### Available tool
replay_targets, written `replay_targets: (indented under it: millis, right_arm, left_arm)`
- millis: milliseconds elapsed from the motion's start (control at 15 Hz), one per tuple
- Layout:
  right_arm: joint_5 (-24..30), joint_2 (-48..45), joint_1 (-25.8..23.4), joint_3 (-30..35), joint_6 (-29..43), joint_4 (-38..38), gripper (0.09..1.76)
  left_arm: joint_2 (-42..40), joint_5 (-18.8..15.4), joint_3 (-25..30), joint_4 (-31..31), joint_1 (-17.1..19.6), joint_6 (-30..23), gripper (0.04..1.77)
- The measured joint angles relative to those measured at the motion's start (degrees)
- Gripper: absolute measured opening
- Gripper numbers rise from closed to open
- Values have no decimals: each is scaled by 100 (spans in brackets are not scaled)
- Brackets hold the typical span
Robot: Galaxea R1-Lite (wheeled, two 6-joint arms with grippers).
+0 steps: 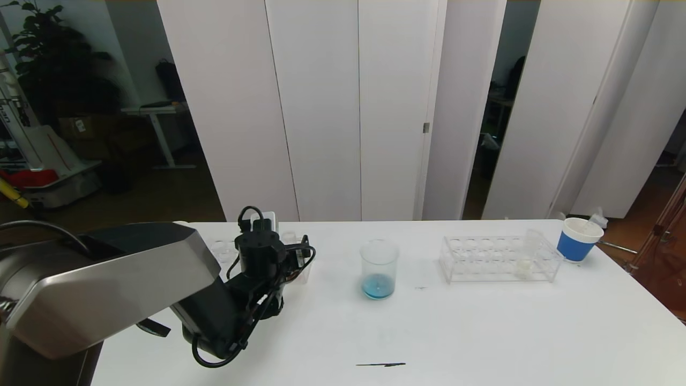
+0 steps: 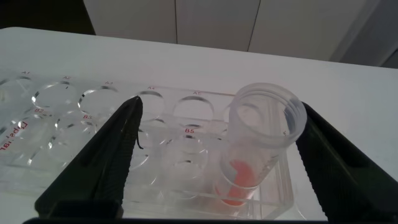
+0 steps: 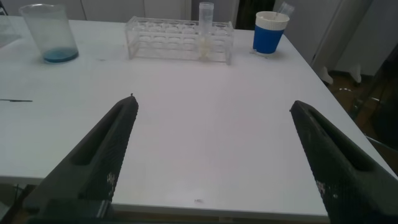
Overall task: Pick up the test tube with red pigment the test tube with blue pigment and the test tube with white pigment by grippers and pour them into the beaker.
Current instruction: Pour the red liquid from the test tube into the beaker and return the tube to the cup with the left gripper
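One beaker, two racks, one cup. Left claw released around the red tube; hole next to "B5". Right claw released.

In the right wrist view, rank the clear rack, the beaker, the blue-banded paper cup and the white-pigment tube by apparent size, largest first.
1. Clear rack, widest by far.
2. Beaker.
3. Blue-banded paper cup, close to the beaker; it sits farther off to the side, so this order is unsure.
4. White-pigment tube, slimmest, standing in the rack.
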Motion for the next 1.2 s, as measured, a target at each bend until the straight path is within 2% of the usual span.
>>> replay_targets:
  millis: [67,133,200,267,400,533,800,1200]
  right_arm:
    - [0,0,2,0,0,0,175]
    - [0,0,2,0,0,0,175]
    - [-2,0,2,0,0,0,175]
    - [-6,0,-2,0,2,2,175]
    - [-2,0,-2,0,2,0,175]
    - [-2,0,2,0,5,0,175]
    - [0,0,2,0,0,0,175]
    - [-2,0,0,0,0,2,175]
  left_arm:
    - [39,-2,-35,24,0,0,141]
    - [74,-26,-66,7,0,26,103]
    - [116,-37,-88,-39,-35,61,57]
    - [146,-33,-91,-80,-24,63,44]
    - [174,-13,-91,-113,-26,69,72]
    - [183,16,-83,-117,-48,74,58]
    - [135,35,-63,-87,-63,89,58]
    - [-265,24,72,-80,-74,391,58]
